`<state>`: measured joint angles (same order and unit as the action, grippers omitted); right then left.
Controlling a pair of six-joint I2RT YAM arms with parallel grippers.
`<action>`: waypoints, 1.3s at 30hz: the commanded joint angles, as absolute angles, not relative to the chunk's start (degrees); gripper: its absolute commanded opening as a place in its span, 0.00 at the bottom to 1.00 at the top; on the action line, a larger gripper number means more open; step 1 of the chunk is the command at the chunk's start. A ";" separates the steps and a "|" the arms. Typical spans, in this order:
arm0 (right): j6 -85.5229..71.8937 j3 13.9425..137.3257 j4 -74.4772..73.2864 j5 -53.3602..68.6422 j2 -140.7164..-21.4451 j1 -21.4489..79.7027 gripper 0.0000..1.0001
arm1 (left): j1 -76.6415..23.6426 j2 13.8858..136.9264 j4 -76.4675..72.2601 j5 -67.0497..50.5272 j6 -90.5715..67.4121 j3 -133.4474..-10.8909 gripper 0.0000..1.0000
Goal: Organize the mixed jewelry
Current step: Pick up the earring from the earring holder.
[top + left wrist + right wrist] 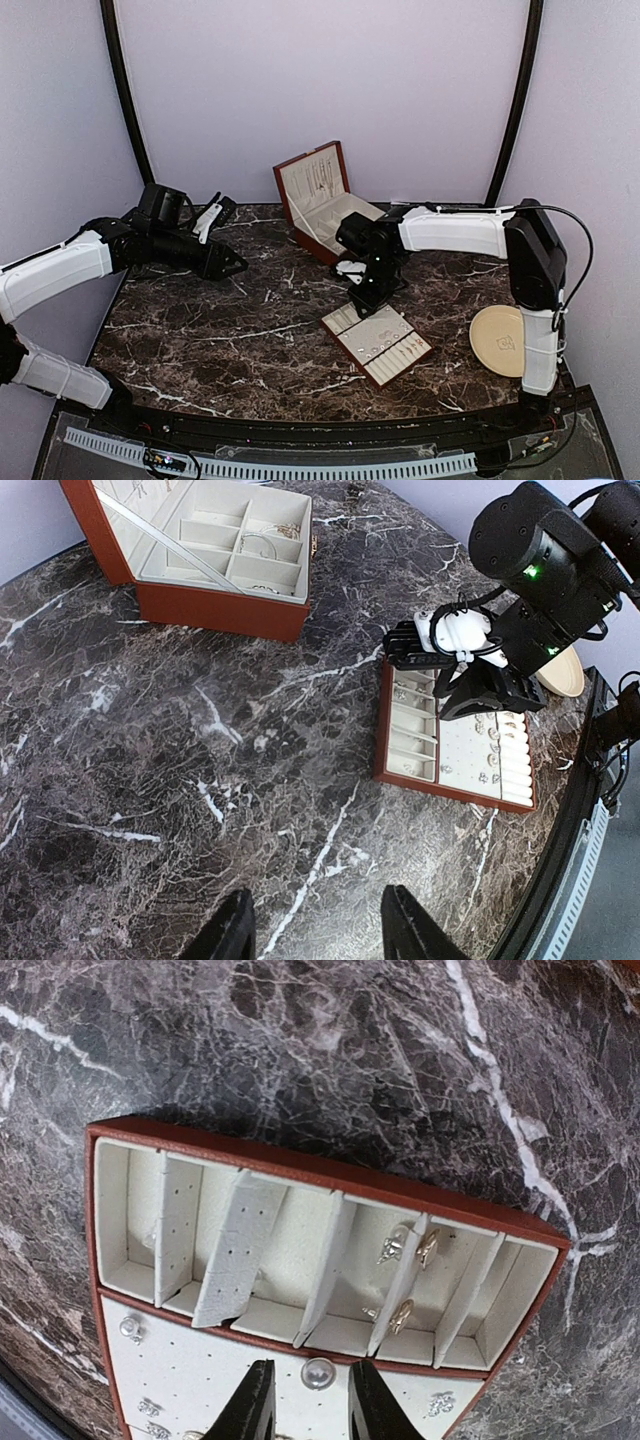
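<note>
The mixed jewelry lies partly in a flat red-brown tray point(350, 352) with cream lining, near my right arm. In the right wrist view, gold earrings point(402, 1315) and a silver one point(392, 1246) hang on the tray's point(320, 1170) dividers. A pearl stud point(318, 1373) sits on the dotted pad. My right gripper point(310, 1368) hovers over it, open, with one fingertip on each side of the stud and neither touching it. My left gripper point(318, 892) hangs open over bare marble at the left point(230, 265), holding nothing.
An open red-brown box point(320, 200) with fine chains point(260, 545) in its compartments stands at the back centre. A round beige plate point(497, 340) lies at the right edge. The table's front rim runs just in front of the tray point(385, 730).
</note>
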<state>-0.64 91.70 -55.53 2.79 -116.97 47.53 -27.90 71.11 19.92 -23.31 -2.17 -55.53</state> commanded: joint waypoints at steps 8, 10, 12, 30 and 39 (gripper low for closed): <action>-0.66 91.52 -55.68 0.38 -118.30 47.90 0.23 | -27.64 69.27 19.37 -23.56 -2.09 -55.13 0.45; -0.66 91.13 -55.60 0.25 -118.23 47.94 0.23 | -27.68 69.26 19.41 -23.68 -2.03 -55.21 0.45; -0.62 90.90 -55.59 0.48 -118.14 47.90 0.22 | -27.69 69.20 19.38 -23.57 -2.02 -55.25 0.45; -0.50 90.35 -55.54 1.85 -118.70 47.99 0.18 | -27.69 69.01 19.42 -23.49 -1.93 -55.28 0.45; -2.67 87.76 -52.69 3.74 -115.96 47.99 0.09 | -27.65 69.19 19.37 -23.40 -1.90 -55.16 0.45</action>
<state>-1.08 90.32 -54.89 1.65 -117.71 47.53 -27.90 71.11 19.92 -23.31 -2.15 -55.51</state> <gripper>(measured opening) 0.105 0.447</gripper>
